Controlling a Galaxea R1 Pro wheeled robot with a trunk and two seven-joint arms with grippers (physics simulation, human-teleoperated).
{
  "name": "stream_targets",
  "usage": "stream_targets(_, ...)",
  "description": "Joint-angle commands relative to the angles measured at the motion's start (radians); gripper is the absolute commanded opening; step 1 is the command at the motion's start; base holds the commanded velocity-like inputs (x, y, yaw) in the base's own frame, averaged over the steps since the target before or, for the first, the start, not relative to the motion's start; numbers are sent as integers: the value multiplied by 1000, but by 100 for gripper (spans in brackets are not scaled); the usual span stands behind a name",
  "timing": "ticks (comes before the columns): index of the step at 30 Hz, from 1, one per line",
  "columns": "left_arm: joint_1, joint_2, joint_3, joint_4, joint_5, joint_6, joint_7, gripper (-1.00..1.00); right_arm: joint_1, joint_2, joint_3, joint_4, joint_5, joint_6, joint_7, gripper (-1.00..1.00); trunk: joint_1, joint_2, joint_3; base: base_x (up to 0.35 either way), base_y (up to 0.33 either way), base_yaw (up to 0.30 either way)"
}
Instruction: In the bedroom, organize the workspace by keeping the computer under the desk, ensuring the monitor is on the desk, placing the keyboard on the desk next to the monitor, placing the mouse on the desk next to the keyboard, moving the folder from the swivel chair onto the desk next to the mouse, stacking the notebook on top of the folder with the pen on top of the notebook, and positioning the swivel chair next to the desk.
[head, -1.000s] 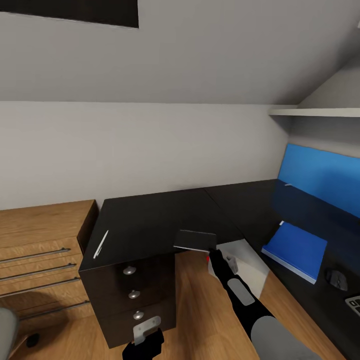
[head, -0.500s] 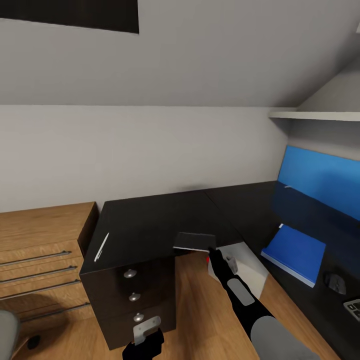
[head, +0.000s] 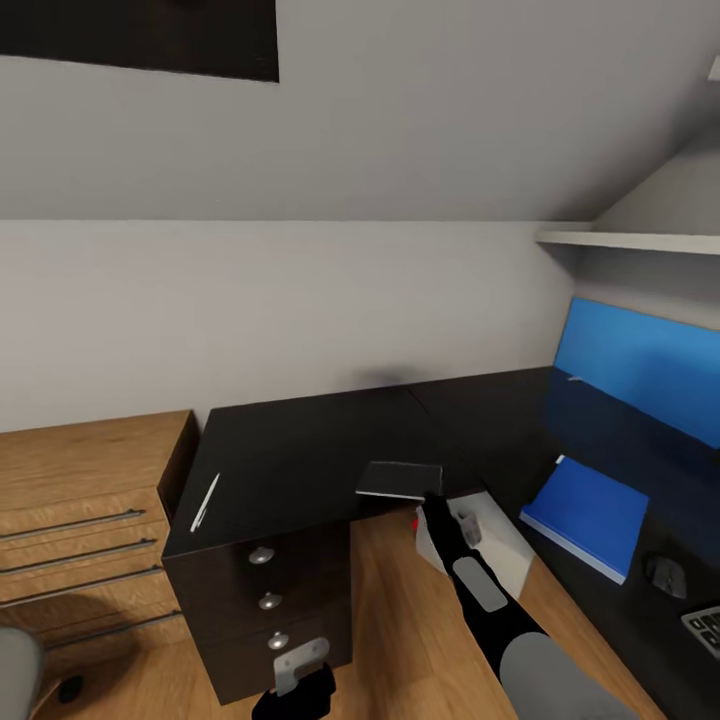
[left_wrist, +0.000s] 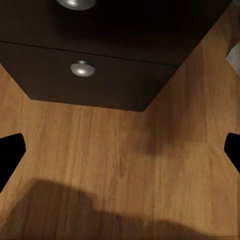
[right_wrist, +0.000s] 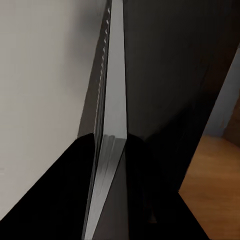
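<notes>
Starting at the left of the head view, light wooden cabinets (head: 80, 520) were seen beside the desk (head: 310, 440), whose black drawer unit (head: 270, 610) faced the robot. A white pen (head: 204, 502) lay on the glossy top near the left edge. The left gripper (head: 295, 690) hung low in front of the drawers over the wooden floor (left_wrist: 120, 165); its fingertips (left_wrist: 10, 155) were spread wide apart with nothing between them. Nearer the middle, a dark notebook (head: 399, 480) was clamped by the right gripper (head: 430, 505) at the desk's front edge, its page edges (right_wrist: 107, 150) pinched between the fingers. A white computer case (head: 490, 540) stood under the desk. Further right, the blue folder (head: 585, 515) lay on the desk, then the mouse (head: 664, 574) near it, and a corner of the keyboard (head: 706, 628) at the frame's edge.
</notes>
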Motion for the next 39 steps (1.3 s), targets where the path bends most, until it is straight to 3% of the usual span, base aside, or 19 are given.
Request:
stream_targets(1, -1, 0, -3, -1, 2, 5, 7, 100, -1, 1, 4, 2, -10, -42, 22, -100, -4, 7, 2, 0, 0, 0)
stream_targets(5, -1, 0, -3, 0, 2, 5, 7, 100, -1, 2, 3, 1, -15, -94, 25, -100, -19, 35, 15, 0, 0, 0)
stream_targets(6, -1, 0, -4, 0, 2, 5, 7, 100, -1, 2, 0, 1, -19, -163, 24, -100, -23, 42, 18, 0, 0, 0)
stream_targets(8, -1, 0, -4, 0, 2, 5, 7, 100, -1, 2, -2, -2, -31, -219, 24, -100, -23, 42, 18, 0, 0, 0)
stream_targets(10, -1, 0, -5, 1, 2, 5, 7, 100, 1, -1, -5, -42, -121, -301, 23, -100, -23, 42, 18, 0, 0, 0)
stream_targets(14, -1, 0, -6, 1, 2, 5, 7, 100, 2, -7, -10, -73, -152, -315, 21, -100, -23, 42, 18, 0, 0, -57)
stream_targets(25, -1, 0, -7, 13, 1, 5, 7, 100, 3, -9, -18, -111, -159, -318, 17, -100, -23, 42, 18, 0, 0, -244)
stream_targets(31, -1, -1, -6, 17, -47, -15, 0, 100, 4, -10, -28, -113, -159, -318, 16, -100, -23, 42, 18, 0, 0, -266)
stream_targets(39, -1, -2, -6, 19, -57, -36, -1, 100, 4, -10, -29, -114, -159, -318, 16, -100, -23, 42, 18, 0, 0, -266)
